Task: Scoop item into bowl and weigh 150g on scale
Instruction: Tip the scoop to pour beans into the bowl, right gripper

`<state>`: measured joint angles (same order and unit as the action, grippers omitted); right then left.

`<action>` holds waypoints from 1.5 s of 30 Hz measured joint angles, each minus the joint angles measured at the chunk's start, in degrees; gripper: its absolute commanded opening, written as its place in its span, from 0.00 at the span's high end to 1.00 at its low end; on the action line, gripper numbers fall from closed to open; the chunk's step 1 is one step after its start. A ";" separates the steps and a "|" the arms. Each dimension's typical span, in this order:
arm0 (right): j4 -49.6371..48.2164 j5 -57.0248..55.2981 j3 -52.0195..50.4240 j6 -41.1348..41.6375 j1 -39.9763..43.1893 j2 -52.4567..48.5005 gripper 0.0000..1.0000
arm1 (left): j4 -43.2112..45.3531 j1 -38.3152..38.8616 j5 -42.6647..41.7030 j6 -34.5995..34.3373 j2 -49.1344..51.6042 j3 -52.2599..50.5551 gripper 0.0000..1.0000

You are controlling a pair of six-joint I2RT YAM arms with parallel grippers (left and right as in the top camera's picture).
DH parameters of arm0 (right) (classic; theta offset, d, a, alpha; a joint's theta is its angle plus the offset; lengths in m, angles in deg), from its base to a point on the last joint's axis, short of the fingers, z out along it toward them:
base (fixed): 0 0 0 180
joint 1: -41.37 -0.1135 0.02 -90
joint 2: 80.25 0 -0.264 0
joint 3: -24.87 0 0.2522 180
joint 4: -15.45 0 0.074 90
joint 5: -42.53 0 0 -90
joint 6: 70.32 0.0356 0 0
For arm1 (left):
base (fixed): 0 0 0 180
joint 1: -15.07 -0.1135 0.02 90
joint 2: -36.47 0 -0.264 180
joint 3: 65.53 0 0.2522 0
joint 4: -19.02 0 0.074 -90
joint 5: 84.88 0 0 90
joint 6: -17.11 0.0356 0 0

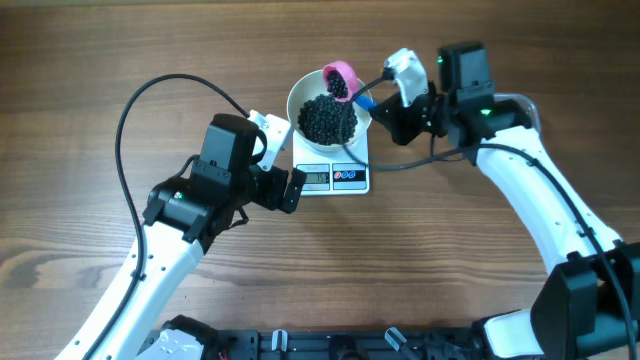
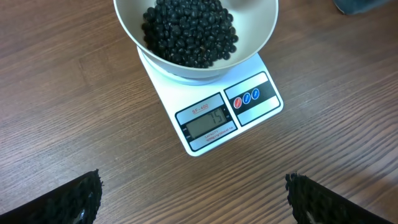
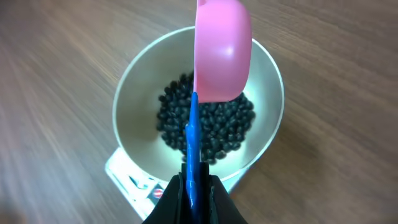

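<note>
Overhead: bowl (image 1: 293, 105) sits on scale (image 1: 352, 180), beans (image 1: 328, 120) heaped inside. Display (image 2: 208, 119) reads about 75, so the target looks about half reached. Right gripper (image 3: 194, 186) is clamped on the scoop (image 3: 221, 50), tipped over the bowl; left gripper (image 2: 196, 202) is wide open and empty near the scale; left to do: pour in more beans until 150 g.

The beads (image 1: 328, 118) are black and the bowl (image 1: 298, 95) is white. The scale (image 2: 163, 87) is white, with a grey display (image 2: 207, 121) and red and blue buttons (image 2: 247, 98). The scoop (image 3: 221, 50) is pink, its handle (image 3: 193, 143) blue. The counter (image 1: 100, 60) is brown wood grain.
</note>
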<state>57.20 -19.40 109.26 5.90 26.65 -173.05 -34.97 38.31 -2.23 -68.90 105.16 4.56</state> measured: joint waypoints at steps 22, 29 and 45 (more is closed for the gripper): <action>1.36 -14.62 0.00 -9.94 -5.70 6.19 0.96 | 0.00 0.00 0.00 0.00 0.00 0.00 0.00; 2.54 -23.12 0.00 -14.64 -8.63 6.23 0.96 | 0.00 0.00 0.00 0.00 0.00 0.00 0.00; -0.98 -22.95 0.00 3.56 -11.96 6.23 0.96 | 0.00 0.00 0.00 0.00 0.00 0.00 0.00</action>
<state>56.22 -42.35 109.26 9.46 14.69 -166.82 -34.97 38.31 -2.23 -68.90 105.16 4.56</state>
